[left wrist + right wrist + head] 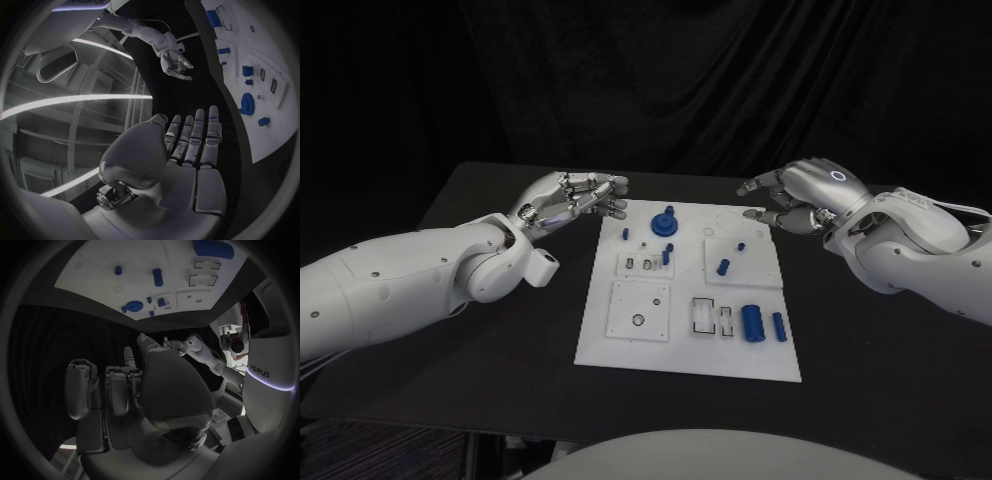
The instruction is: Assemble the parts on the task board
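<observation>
The white board (689,300) lies mid-bench (488,330) with blue parts scattered on it: a round knobbed piece (666,221) near the far edge, small pegs (723,267) in the middle, two cylinders (751,323) nearer the robot. Both hands hover off the board's far corners, holding nothing: the left hand (571,200) has its fingers (195,135) bent forward and held together, and the right hand (798,195) is loosely curled, empty. No part looks taken up yet. A good start: lower one hand straight over a single part, fingers spread either side, clear of neighbours.
</observation>
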`<action>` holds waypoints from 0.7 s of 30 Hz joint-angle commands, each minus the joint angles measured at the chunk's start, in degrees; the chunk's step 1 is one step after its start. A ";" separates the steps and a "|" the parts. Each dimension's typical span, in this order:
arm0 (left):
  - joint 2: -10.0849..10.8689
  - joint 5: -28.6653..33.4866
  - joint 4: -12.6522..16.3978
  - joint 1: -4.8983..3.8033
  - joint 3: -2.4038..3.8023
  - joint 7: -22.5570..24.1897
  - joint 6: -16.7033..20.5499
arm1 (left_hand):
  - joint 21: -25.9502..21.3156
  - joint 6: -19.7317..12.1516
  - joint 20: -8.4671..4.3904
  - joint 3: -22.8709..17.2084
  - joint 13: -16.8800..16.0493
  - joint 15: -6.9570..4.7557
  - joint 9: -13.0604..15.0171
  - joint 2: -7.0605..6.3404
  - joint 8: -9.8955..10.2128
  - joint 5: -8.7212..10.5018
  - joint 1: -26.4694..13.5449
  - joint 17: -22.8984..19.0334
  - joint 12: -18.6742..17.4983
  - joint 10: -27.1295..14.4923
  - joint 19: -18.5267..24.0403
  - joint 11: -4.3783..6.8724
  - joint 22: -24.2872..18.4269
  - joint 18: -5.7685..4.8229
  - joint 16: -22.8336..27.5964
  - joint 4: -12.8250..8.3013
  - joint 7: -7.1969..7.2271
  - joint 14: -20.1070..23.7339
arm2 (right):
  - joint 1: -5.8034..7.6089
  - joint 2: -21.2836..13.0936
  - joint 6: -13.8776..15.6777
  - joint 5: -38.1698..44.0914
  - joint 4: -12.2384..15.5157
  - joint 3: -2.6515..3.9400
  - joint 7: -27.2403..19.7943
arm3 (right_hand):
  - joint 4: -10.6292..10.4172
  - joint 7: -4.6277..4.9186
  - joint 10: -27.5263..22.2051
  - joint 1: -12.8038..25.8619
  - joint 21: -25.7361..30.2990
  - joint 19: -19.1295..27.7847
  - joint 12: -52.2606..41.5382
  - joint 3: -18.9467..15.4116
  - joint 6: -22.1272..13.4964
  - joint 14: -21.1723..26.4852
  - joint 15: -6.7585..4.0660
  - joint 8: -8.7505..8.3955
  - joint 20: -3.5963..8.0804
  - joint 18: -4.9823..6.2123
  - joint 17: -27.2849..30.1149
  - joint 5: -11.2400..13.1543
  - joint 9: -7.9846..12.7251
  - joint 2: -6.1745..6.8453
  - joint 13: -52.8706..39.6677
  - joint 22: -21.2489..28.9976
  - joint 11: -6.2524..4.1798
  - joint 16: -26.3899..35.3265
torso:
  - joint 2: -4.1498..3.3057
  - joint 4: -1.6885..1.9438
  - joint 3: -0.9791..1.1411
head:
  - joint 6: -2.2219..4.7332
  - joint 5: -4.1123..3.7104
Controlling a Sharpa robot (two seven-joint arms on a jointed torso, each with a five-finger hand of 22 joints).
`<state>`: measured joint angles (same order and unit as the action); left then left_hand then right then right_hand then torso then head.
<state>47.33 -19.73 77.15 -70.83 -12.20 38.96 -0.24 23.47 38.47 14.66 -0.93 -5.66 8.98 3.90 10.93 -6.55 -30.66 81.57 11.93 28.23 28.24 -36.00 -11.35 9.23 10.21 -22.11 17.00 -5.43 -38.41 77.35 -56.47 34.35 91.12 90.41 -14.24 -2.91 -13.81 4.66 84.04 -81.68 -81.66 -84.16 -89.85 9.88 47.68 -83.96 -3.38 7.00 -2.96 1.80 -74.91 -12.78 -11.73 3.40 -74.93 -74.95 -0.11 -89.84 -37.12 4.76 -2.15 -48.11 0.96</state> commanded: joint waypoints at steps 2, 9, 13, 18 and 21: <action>-2.27 -2.70 -2.33 -0.27 0.08 12.12 5.47 | 4.16 2.27 -0.35 0.79 -1.81 0.11 0.16 0.31 -0.31 1.71 -1.58 4.74 3.89 2.26 -2.44 -0.39 2.27 -0.84 -8.42 -0.16 -0.60 -0.52 | -0.50 -0.22 -2.32 -0.68 -0.77 0.00 0.42 | 0.07 -0.14 5.96 -1.28 -0.35 -2.11 -0.15 0.68 0.96 -6.04 -0.46 0.01 0.41 0.14 -15.09 -0.81 0.18 -0.25 -15.07 -12.51 -0.44 -0.16 | 1.06 -0.64 0.88 | -0.24 0.45; -5.24 -4.88 -5.42 -0.28 0.07 8.62 8.50 | 21.07 6.72 -2.47 5.01 -11.62 -3.18 0.32 2.63 -1.78 7.95 -4.51 18.32 19.55 14.16 -8.82 2.97 12.05 0.02 -33.04 -0.09 -3.80 -7.48 | -1.04 -0.07 -2.36 -0.77 -2.26 0.00 1.08 | 0.13 -0.05 5.96 -1.50 -0.34 -2.10 -0.15 0.82 1.19 -6.04 -0.45 -0.06 0.40 0.14 -15.09 -1.14 0.24 -0.30 -15.07 -12.50 -0.41 -0.16 | 1.81 -1.24 1.77 | -0.97 0.92; -6.34 -9.85 -6.39 -0.27 0.07 2.81 9.98 | 37.28 8.33 -5.02 4.42 -42.65 -5.14 0.53 3.60 -2.32 7.10 -1.35 45.47 42.74 24.99 -10.47 5.30 23.23 0.01 -56.20 0.44 -4.48 -23.84 | -1.15 0.30 -2.03 -0.78 -2.82 0.00 1.32 | 0.15 0.00 5.96 -1.56 -0.34 -2.10 -0.15 0.86 1.21 -6.04 -0.44 -0.10 0.40 0.14 -15.09 -1.26 0.27 -0.29 -15.07 -12.50 -0.38 -0.16 | 2.07 -1.84 2.23 | -1.48 1.69; -7.09 -22.77 -5.75 -0.29 0.08 -8.31 14.82 | 55.89 10.17 -5.41 0.63 -76.95 -5.98 1.30 1.47 -2.89 11.28 0.21 71.32 59.24 53.82 -29.08 5.63 52.18 -4.21 -66.86 -0.30 -4.39 -45.65 | -1.21 0.61 -1.98 -0.79 -3.23 0.00 1.63 | 0.12 0.10 5.96 -1.61 -0.48 -2.17 -0.15 0.91 1.16 -6.04 -0.41 -0.29 0.39 0.11 -15.09 -1.52 0.37 -0.27 -15.07 -12.55 -0.32 -0.16 | 2.05 -2.26 2.48 | -1.55 1.78; -6.81 -32.34 -3.86 -0.72 0.09 -17.86 14.97 | 61.82 10.99 -5.82 0.08 -84.34 -6.50 2.32 -0.34 -3.70 14.68 -0.35 78.07 61.77 61.76 -40.39 6.07 65.19 -6.67 -67.89 -0.26 -4.01 -51.59 | -1.22 0.76 -2.29 -0.79 -3.36 0.01 2.06 | 0.12 0.13 5.96 -1.63 -0.45 -2.16 -0.15 0.93 1.12 -6.04 -0.40 -0.36 0.38 0.11 -15.09 -1.63 0.41 -0.27 -15.07 -12.54 -0.30 -0.16 | 1.80 -2.64 2.58 | -1.55 2.01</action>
<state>40.53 -38.32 72.48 -71.20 -12.17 32.06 11.25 84.75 49.17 8.81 -1.15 -69.90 2.58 6.11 11.23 -10.10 -16.54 81.60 74.95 81.77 76.53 -75.29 -8.51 73.10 3.90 -89.85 16.68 -9.39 -83.69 76.26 -55.70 32.55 90.32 87.12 -14.26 -2.37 -13.67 4.57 84.04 -82.64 -81.91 -84.16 -89.85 10.54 48.60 -83.96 -3.38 6.86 -2.96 1.81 -74.91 -14.40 -11.32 3.16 -74.92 -74.93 -0.11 -89.84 -35.16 2.60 0.19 -49.66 2.83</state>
